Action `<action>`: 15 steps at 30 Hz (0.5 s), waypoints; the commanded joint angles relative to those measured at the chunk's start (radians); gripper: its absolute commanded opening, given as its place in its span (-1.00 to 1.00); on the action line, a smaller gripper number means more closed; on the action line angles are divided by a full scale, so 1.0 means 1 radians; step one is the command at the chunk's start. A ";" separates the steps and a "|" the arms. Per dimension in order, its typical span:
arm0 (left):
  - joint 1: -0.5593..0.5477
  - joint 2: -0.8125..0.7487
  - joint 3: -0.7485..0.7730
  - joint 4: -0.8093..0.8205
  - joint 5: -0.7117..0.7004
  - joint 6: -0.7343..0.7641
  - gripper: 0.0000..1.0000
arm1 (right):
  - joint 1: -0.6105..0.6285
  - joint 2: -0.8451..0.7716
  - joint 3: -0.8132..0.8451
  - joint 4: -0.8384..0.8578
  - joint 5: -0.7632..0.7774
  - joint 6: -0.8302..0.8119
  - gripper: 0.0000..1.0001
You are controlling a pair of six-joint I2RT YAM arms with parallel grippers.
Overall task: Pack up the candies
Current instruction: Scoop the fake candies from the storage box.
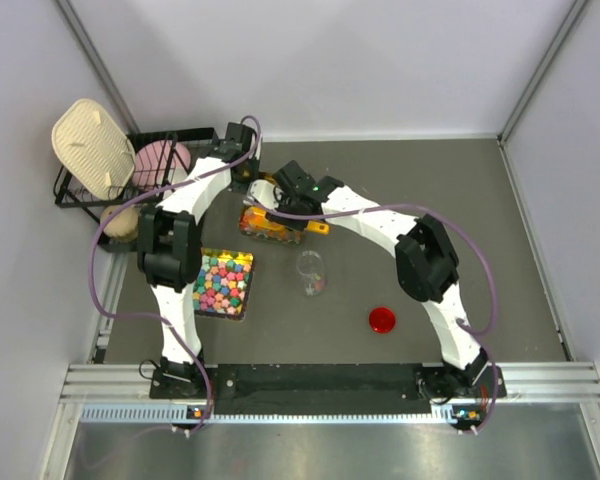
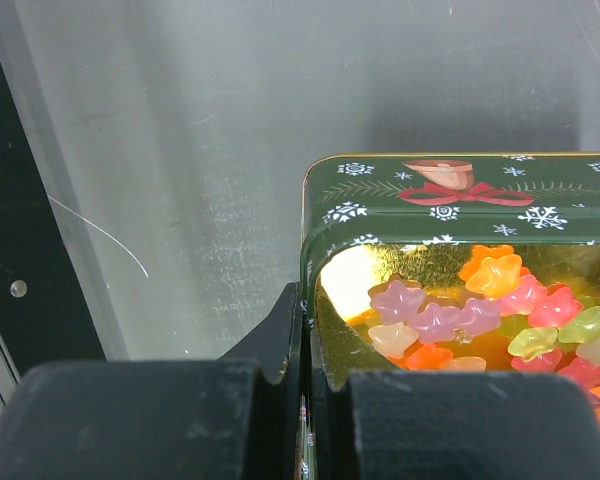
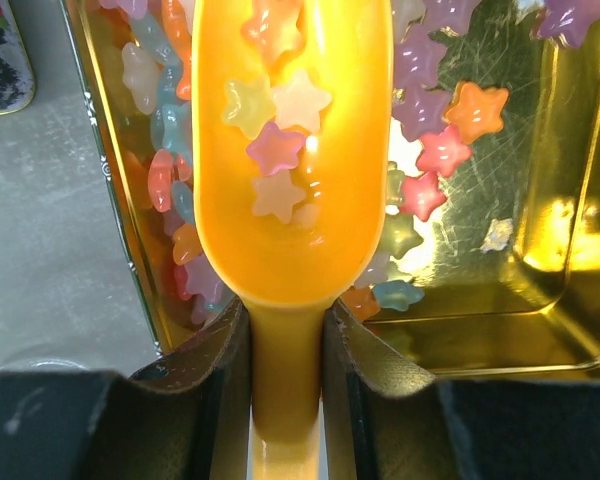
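- Spanning the whole overhead view, the dark grey table [image 1: 460,220] carries both arms, which reach in from the near edge and meet over one spot at the far left-centre.
- A black wire rack [image 1: 65,195] stands at the far left corner, with a cream lid-like piece leaning in it.
- A flat tray [image 1: 251,280] lies by the left arm. It is filled with chunky sweets [image 1: 223,282] in bold mixed colours.
- A green tin [image 2: 450,195] with snowflake print and a gold inside sits where the two arms meet, beyond the tray.
- The left gripper [image 2: 305,395] is pinched tight on the tin's far wall, one finger outside and one inside.
- The right gripper [image 3: 285,375] is clamped narrowly on the handle of an orange scoop [image 3: 280,240], whose bowl lies over the open tin.
- A clear jar [image 1: 311,270] stands upright near the tin, on its near side. A few coloured specks appear to lie at its bottom, but they are too small to confirm.
- A red lid [image 1: 383,320] lies flat, apart from the jar and on its near right.
- The candies [image 3: 450,110] are small stars in orange, pink, purple and pale green. Most are loose in the tin, and several rest in the scoop's bowl.
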 commanded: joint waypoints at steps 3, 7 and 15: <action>0.010 -0.100 0.027 0.060 0.033 -0.037 -1.00 | -0.040 -0.110 -0.050 0.053 -0.085 0.055 -1.00; 0.011 -0.098 0.027 0.060 0.036 -0.037 -1.00 | -0.050 -0.141 -0.093 0.076 -0.088 0.061 -1.00; 0.016 -0.095 0.025 0.058 0.039 -0.036 -1.00 | -0.082 -0.211 -0.138 0.112 -0.115 0.083 -1.00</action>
